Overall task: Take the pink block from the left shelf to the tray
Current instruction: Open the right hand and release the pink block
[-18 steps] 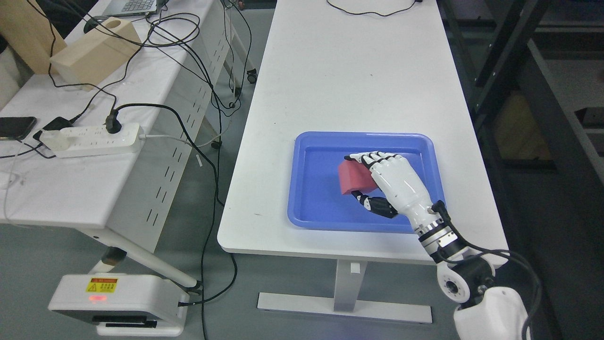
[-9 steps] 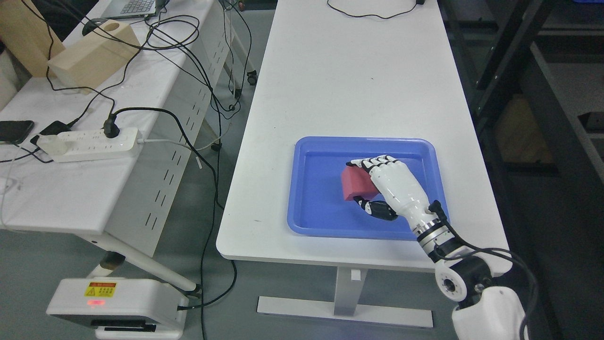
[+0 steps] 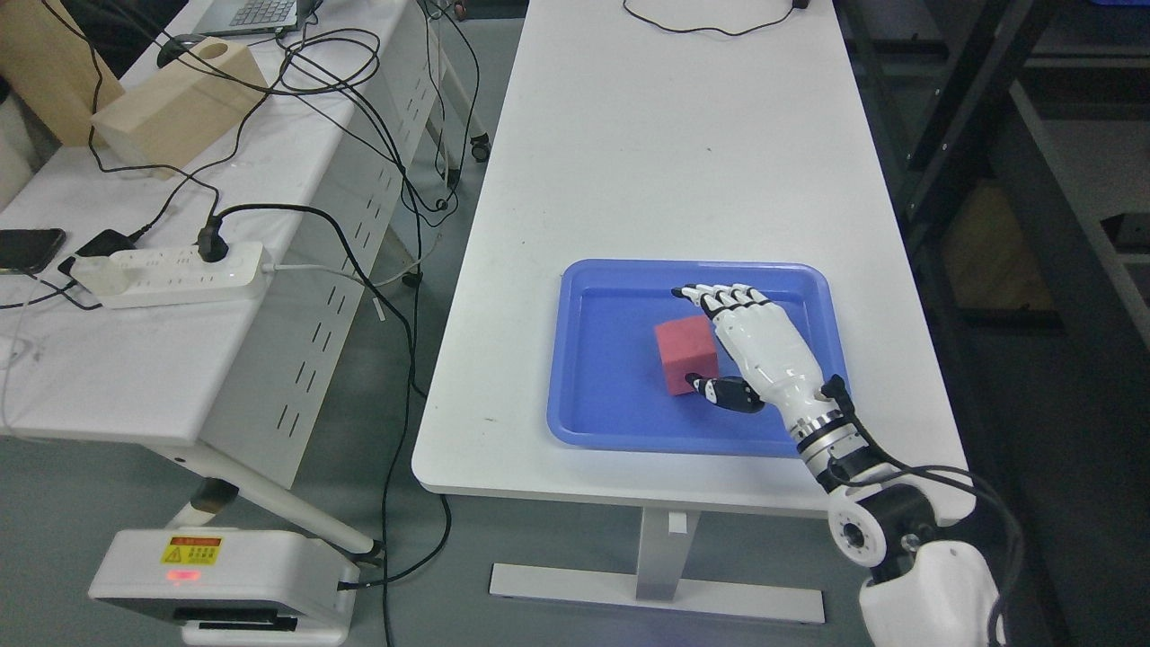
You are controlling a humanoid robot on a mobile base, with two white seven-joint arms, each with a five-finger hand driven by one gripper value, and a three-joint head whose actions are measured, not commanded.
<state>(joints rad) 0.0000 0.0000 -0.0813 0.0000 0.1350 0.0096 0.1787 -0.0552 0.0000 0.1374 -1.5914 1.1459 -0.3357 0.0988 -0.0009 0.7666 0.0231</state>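
Pink block [image 3: 687,352] just left of hand [image 3: 750,337]

pwr strip [image 3: 171,273] | wood box [image 3: 175,108] | phone [image 3: 29,249] | cables [image 3: 359,135]

pink block [image 3: 687,353] sits flat in the blue tray [image 3: 593,422] on the white counter [image 3: 647,162]. right robot hand [image 3: 750,346] just beside the block's right side, fingers [image 3: 710,295] extended and spread, thumb [image 3: 719,391] near the block's lower corner, nothing gripped. power strip [image 3: 171,270] on the side table at left.
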